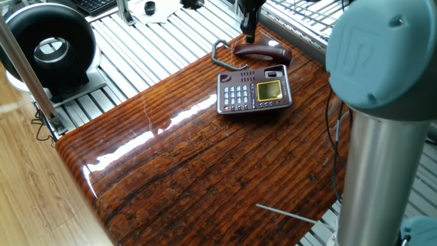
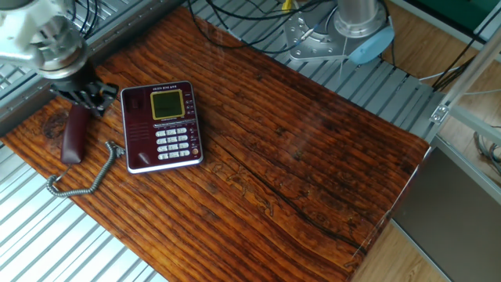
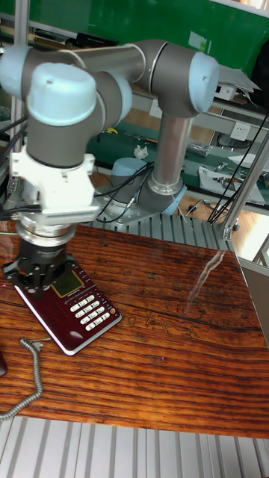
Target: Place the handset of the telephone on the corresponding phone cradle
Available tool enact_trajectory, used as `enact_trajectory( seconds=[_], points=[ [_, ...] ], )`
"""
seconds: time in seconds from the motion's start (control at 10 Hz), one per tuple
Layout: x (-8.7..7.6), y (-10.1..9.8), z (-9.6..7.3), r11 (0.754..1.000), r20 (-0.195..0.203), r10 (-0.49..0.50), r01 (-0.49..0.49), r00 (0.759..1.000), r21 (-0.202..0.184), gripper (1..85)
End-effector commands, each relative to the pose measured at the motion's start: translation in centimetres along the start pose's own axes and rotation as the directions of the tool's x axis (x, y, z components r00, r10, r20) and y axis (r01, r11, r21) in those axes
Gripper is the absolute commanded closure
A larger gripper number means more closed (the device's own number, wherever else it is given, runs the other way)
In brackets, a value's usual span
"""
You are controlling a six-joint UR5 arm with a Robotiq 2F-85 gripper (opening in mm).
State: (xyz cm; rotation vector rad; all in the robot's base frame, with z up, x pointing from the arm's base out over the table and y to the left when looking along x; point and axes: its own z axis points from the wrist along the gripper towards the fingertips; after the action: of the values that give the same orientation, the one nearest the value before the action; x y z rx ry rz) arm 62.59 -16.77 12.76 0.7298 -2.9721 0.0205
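Observation:
The telephone lies flat on the wooden table, display and keypad up. Its phone cradle is bare. The dark maroon handset lies on the wood beside the base, on the cradle side, and only its edge shows in the tall view. A coiled grey cord trails from it. My gripper hangs nearly closed over the handset's end nearest the display, with nothing between its fingers.
A black ring-shaped device stands off the table's left corner. Black cables hang at the back right. The arm's grey column fills the right foreground. The robot base sits on slatted aluminium beyond the table.

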Motion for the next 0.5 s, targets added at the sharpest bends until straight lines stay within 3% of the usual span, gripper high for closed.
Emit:
enact_trajectory(
  seconds=[0.0,0.1,0.2,0.4],
  points=[
    [0.7,-1.7,0.3,0.992,-0.016,0.128,-0.128,0.992,0.013,84.7],
    [0.5,-1.2,0.3,0.991,-0.014,0.131,-0.131,0.991,-0.007,84.7],
    [-0.3,-1.2,0.3,0.996,0.019,0.087,-0.087,0.996,-0.011,84.7],
    [0.0,-4.3,1.7,0.998,0.051,-0.042,0.045,0.998,-0.051,84.7]
  ],
)
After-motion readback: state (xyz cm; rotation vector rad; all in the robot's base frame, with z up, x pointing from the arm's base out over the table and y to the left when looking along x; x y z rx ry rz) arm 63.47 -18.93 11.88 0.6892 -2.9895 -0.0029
